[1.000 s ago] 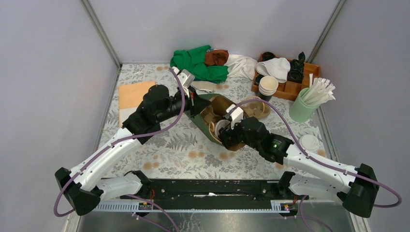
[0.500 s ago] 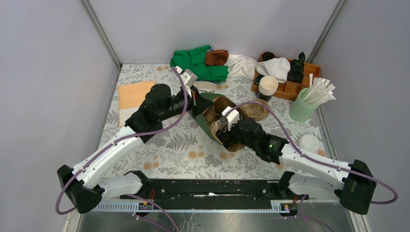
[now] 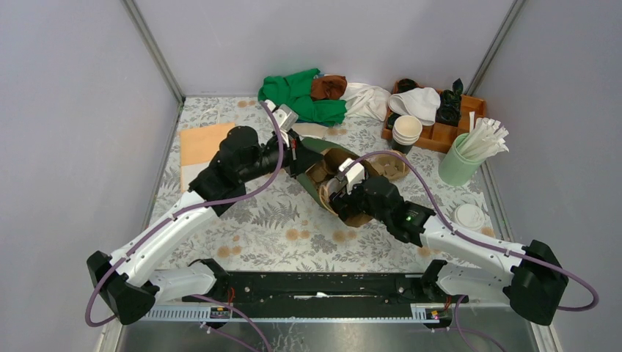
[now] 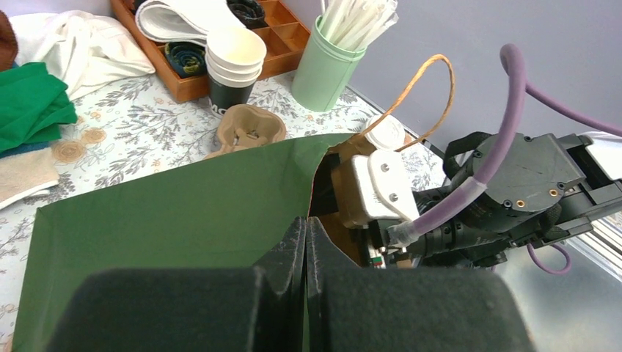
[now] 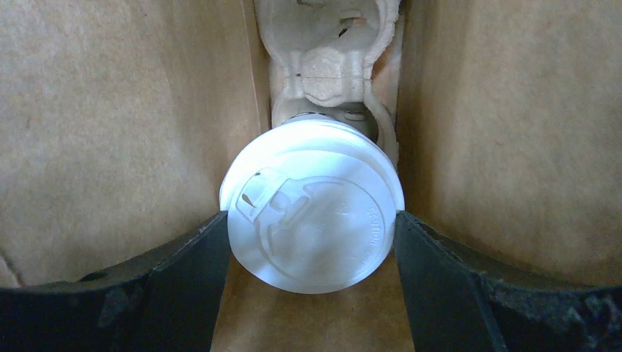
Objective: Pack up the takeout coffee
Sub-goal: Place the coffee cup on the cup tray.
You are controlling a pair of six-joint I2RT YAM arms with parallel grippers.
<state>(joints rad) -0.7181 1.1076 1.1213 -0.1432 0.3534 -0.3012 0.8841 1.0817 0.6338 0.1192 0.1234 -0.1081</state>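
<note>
L end effector point(image 4: 304, 246) is pinched shut on the rim of a green paper bag point(image 4: 169, 213), which rests on the leaf-print surface point(image 3: 279, 220) w/ its mouth toward the R arm. R end effector point(image 5: 312, 236), reaching into the bag, grips the takeout coffee point(image 5: 312, 213), its fingers point(image 5: 183, 286) pressed to either side of the white lid. The coffee hangs between the brown inner walls, just in front of a pulp carrier point(image 5: 328, 44) deeper in. Beyond the bag stand a stack of paper cups point(image 3: 407, 130) & a straw holder point(image 3: 458, 167).
</note>
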